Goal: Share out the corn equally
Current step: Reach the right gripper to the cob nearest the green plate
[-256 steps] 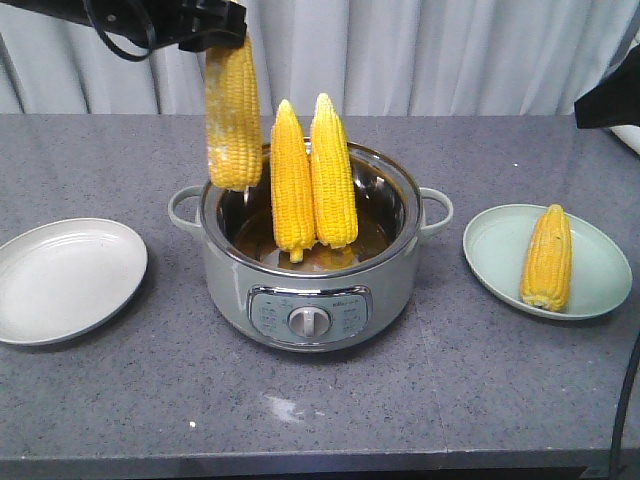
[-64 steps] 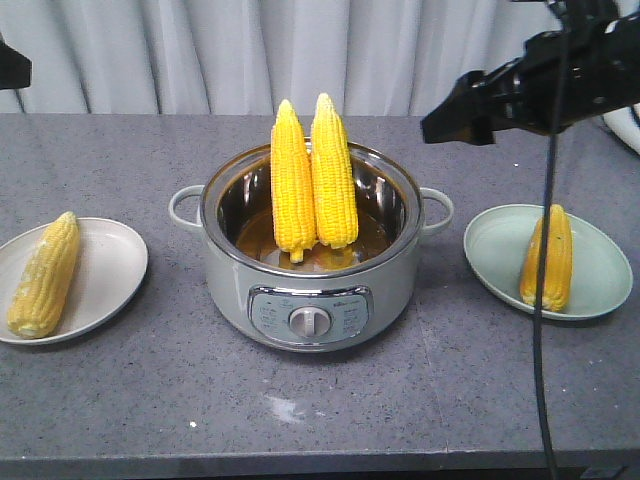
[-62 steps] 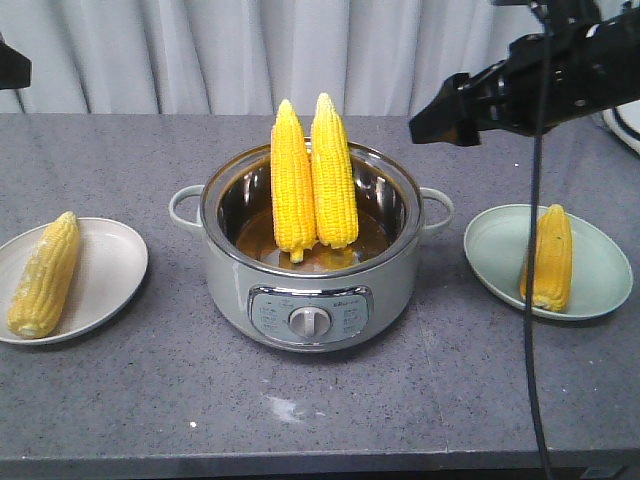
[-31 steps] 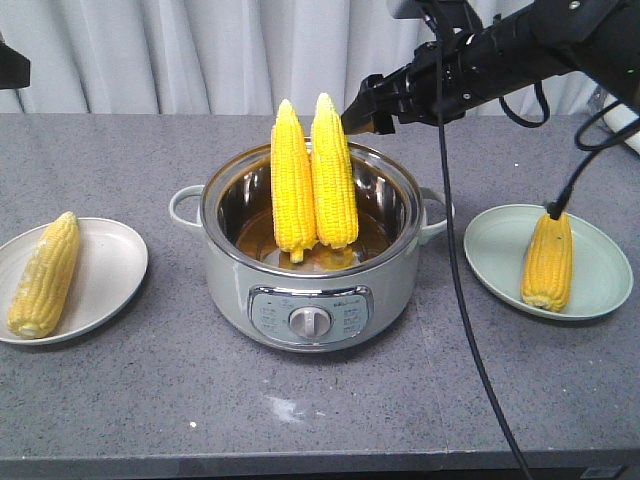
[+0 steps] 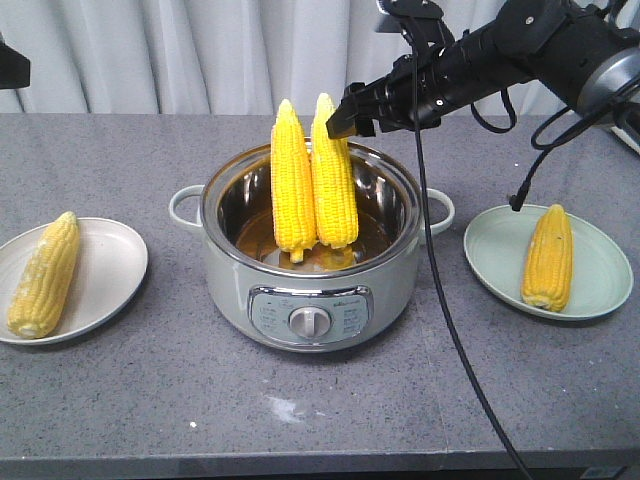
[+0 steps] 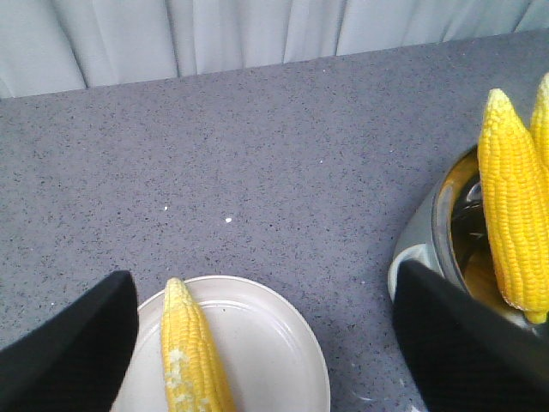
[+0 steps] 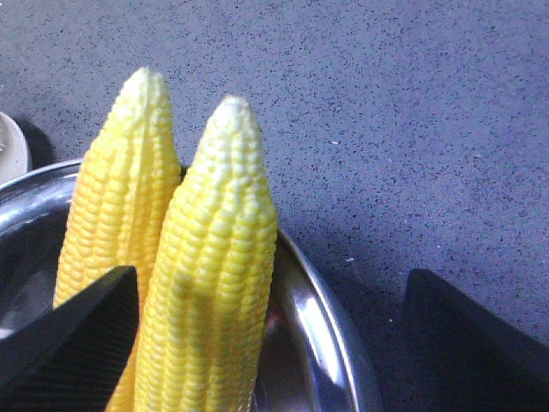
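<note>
- In the pot point(image 5: 230, 280), a grey-green electric cooker mid-counter: two of the corn on end, tips up, side by side and touching, the left cob point(image 5: 292, 185) slightly shorter than the right cob point(image 5: 333, 175)
- Up at the tip of the right cob, the right gripper point(image 5: 338, 118), reaching in from the upper right on a black arm
- Jaws of that gripper spread wide in the wrist view: one finger point(image 7: 73, 322) low at the left edge, the other low at the right edge, right cob standing between them; contact with the kernels impossible to tell
- Above the left end of the counter, the left gripper point(image 6: 266, 275), jaws wide apart and holding nothing; only a dark corner of it visible at the front view's left edge
- On the white plate point(image 5: 105, 265) at the left, the third cob point(image 5: 42, 275), lying flat, tip pointing away from the camera, below the parted left fingers
- On the pale green plate point(image 5: 495, 250) at the right, the fourth cob point(image 5: 548, 258), lying flat, tip likewise away
- One cob per plate, two in the pot
- Underneath it all, a grey speckled counter point(image 5: 420, 400); behind, a pale pleated curtain point(image 5: 200, 50)
</note>
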